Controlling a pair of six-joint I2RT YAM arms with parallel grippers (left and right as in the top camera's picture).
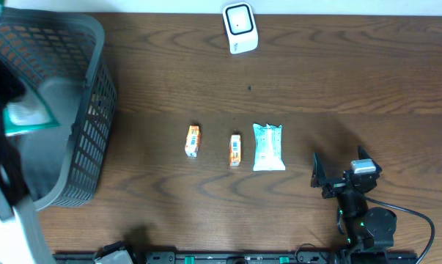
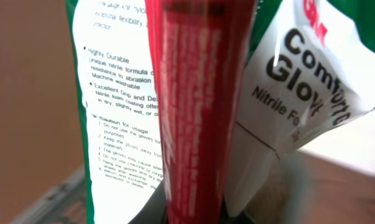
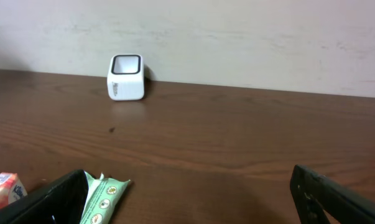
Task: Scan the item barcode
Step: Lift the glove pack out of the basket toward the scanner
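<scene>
The left tool [image 1: 14,110] is clamped on a glove pack [image 1: 31,116], the right tool [image 1: 330,176] gaping idle. At the left wrist only printed text is shown, no barcode. From the right wrist the scanner [image 3: 126,78] is seen across the counter [image 3: 237,137]; pickup is judged done, and a carry there, barcode turned to it, is called for.

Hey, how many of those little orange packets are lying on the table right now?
2. The left orange packet lies in the middle row. The right orange packet sits beside it, next to the white pouch. The basket may hide more.
</scene>
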